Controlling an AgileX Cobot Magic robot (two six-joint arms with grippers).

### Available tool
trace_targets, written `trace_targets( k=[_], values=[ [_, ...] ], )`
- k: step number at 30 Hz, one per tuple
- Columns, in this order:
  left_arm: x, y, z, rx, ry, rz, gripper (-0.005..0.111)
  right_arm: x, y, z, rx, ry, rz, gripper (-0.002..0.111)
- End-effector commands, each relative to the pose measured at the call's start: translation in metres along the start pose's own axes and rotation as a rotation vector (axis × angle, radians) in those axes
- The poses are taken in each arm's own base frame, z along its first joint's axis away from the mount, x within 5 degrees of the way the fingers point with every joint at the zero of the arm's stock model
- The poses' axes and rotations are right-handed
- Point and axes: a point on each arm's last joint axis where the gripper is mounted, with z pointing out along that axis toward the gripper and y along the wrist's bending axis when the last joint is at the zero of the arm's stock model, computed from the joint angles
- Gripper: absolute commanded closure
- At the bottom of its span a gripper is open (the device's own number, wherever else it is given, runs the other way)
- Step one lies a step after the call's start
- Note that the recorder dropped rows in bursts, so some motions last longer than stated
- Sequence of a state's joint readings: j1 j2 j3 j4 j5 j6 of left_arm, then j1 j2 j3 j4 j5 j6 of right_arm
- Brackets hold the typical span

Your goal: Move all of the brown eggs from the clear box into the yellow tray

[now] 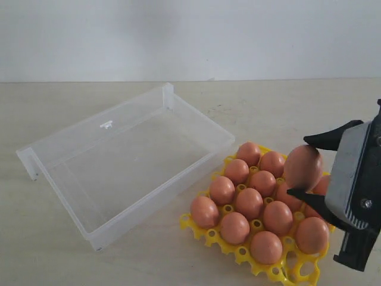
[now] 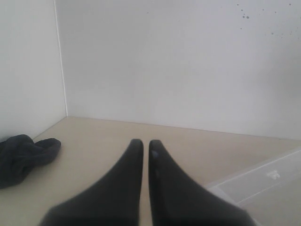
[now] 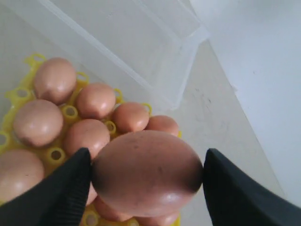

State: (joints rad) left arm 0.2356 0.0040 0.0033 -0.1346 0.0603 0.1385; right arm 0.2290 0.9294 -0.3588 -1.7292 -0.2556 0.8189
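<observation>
My right gripper (image 1: 305,167) is shut on a brown egg (image 1: 302,166), holding it just above the right side of the yellow tray (image 1: 244,254). Up close in the right wrist view, that egg (image 3: 146,172) fills the space between the black fingers (image 3: 61,188) of the right gripper (image 3: 146,175). Several brown eggs (image 1: 249,202) sit in the tray's cups. The clear box (image 1: 128,158) lies to the tray's left with no egg in it. My left gripper (image 2: 146,143) is shut on nothing, high over bare table beside a corner of the clear box (image 2: 263,181); it is out of the exterior view.
A dark cloth (image 2: 23,157) lies on the table near a wall corner in the left wrist view. A white wall runs along the back of the beige table (image 1: 59,250). The tray sits close to the table's front right.
</observation>
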Motion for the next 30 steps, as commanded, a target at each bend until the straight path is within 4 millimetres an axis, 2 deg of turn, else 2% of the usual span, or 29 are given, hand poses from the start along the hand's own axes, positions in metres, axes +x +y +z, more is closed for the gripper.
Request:
trace_targets(
  k=[1, 3, 4, 6, 7, 8, 9, 12, 14, 16, 19, 22, 30],
  values=[
    [-0.002, 0.000, 0.000, 0.000, -0.015, 0.003, 0.103, 0.005, 0.013, 0.001, -0.066, -0.006, 0.079, 0.109],
    [-0.002, 0.000, 0.000, 0.000, -0.015, 0.003, 0.103, -0.002, 0.021, 0.000, -0.161, -0.064, 0.273, 0.109],
    [-0.002, 0.000, 0.000, 0.000, -0.015, 0.003, 0.103, -0.008, 0.027, -0.002, -0.252, -0.097, 0.460, 0.109],
    [-0.002, 0.000, 0.000, 0.000, -0.015, 0.003, 0.103, -0.016, 0.036, -0.007, -0.402, -0.124, 0.702, 0.109],
    [-0.002, 0.000, 0.000, 0.000, -0.015, 0.003, 0.103, -0.019, 0.039, -0.009, -0.468, -0.099, 0.900, 0.109],
    [-0.002, 0.000, 0.000, 0.000, -0.015, 0.003, 0.103, -0.020, 0.040, -0.009, -0.488, -0.084, 0.978, 0.109],
    [-0.002, 0.000, 0.000, 0.000, -0.015, 0.003, 0.103, -0.021, 0.041, -0.010, -0.525, -0.042, 1.159, 0.109],
    [-0.002, 0.000, 0.000, 0.000, -0.015, 0.003, 0.103, -0.020, 0.043, -0.010, -0.534, -0.020, 1.279, 0.109],
    [-0.002, 0.000, 0.000, 0.000, -0.015, 0.003, 0.103, -0.015, 0.042, -0.006, -0.463, -0.056, 1.465, 0.109],
    [-0.002, 0.000, 0.000, 0.000, -0.015, 0.003, 0.103, 0.000, 0.048, -0.003, -0.368, -0.049, 1.664, 0.109],
    [-0.002, 0.000, 0.000, 0.000, -0.015, 0.003, 0.103, 0.031, 0.069, -0.003, -0.223, 0.045, 1.904, 0.109],
    [-0.002, 0.000, 0.000, 0.000, -0.015, 0.003, 0.103, 0.048, 0.084, -0.006, -0.156, 0.098, 2.030, 0.109],
    [-0.002, 0.000, 0.000, 0.000, -0.015, 0.003, 0.103, 0.049, 0.084, -0.006, -0.136, 0.096, 1.908, 0.109]
  ],
)
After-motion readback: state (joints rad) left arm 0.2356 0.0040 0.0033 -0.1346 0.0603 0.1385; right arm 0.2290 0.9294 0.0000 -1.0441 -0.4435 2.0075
